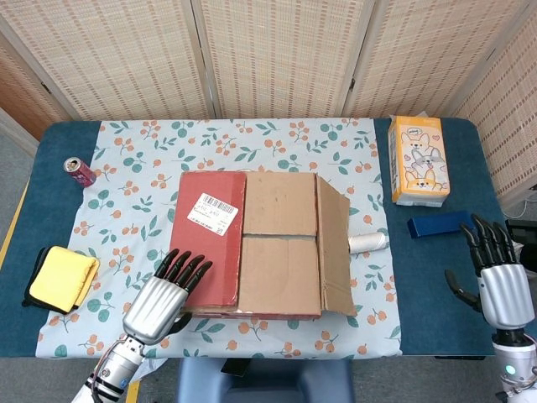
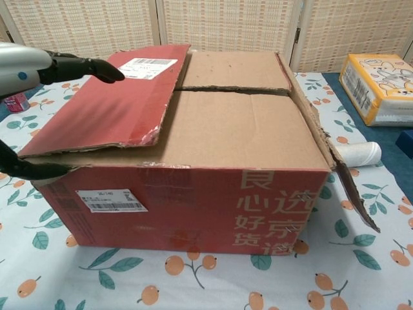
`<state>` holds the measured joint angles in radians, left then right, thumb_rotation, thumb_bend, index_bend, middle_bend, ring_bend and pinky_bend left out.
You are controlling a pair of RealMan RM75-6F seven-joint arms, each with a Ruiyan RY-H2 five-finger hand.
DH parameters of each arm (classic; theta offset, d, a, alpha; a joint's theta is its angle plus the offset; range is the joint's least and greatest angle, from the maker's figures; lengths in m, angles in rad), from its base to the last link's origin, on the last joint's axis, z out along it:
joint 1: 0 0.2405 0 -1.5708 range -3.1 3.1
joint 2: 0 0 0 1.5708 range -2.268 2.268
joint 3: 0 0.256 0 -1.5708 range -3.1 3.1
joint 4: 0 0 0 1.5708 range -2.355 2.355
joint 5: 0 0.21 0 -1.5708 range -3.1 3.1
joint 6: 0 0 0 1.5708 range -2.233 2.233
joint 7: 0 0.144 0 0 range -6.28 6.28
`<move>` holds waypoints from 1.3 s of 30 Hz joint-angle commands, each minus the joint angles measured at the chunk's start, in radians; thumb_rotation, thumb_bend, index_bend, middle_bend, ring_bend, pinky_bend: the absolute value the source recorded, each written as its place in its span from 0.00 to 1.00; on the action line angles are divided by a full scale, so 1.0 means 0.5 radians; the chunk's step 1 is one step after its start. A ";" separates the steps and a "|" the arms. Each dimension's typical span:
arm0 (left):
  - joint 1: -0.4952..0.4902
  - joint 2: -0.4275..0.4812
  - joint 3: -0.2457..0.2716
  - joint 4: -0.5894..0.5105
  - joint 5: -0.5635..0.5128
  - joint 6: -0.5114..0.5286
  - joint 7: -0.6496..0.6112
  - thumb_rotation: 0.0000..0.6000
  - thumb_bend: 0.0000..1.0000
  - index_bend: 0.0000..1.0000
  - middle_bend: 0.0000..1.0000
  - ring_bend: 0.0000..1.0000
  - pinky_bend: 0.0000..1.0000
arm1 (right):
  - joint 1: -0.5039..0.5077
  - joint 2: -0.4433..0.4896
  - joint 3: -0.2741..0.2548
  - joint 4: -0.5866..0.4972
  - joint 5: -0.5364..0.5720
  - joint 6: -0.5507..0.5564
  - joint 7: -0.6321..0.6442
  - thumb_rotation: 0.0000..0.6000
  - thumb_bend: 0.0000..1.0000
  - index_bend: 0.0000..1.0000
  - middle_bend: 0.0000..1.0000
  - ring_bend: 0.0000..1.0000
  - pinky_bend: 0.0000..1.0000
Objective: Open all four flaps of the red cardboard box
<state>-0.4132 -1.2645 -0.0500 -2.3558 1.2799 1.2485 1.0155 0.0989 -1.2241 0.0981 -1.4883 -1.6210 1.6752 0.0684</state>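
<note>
The red cardboard box sits mid-table on the floral cloth. Its left red flap with a white label lies nearly flat over the top. Two brown inner flaps are down, and the right flap hangs partly outward. My left hand is at the box's front-left corner, fingers spread over the red flap's near edge, thumb below it; it holds nothing. My right hand stays open over the blue table at the far right, away from the box.
A red can stands at the far left, a yellow cloth at the near left. An orange tissue box, a blue block and a white roll lie to the right of the box.
</note>
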 commanded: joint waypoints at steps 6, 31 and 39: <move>-0.088 -0.067 -0.033 0.000 -0.101 0.013 0.080 1.00 0.36 0.06 0.11 0.04 0.04 | 0.005 0.013 0.007 -0.004 0.018 -0.028 0.024 1.00 0.40 0.00 0.00 0.00 0.00; -0.186 -0.143 -0.038 0.097 0.042 0.129 -0.045 1.00 0.40 0.04 0.11 0.05 0.10 | 0.000 0.033 0.007 0.003 0.032 -0.062 0.086 1.00 0.40 0.00 0.00 0.00 0.00; -0.140 -0.181 -0.010 0.174 0.267 0.208 -0.145 0.87 0.40 0.00 0.07 0.05 0.09 | 0.000 0.034 0.004 -0.001 0.031 -0.072 0.084 1.00 0.40 0.00 0.00 0.00 0.00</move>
<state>-0.4886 -1.3518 -0.0594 -2.2753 1.4036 1.3462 0.9513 0.0989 -1.2070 0.1002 -1.4889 -1.6054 1.6391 0.1107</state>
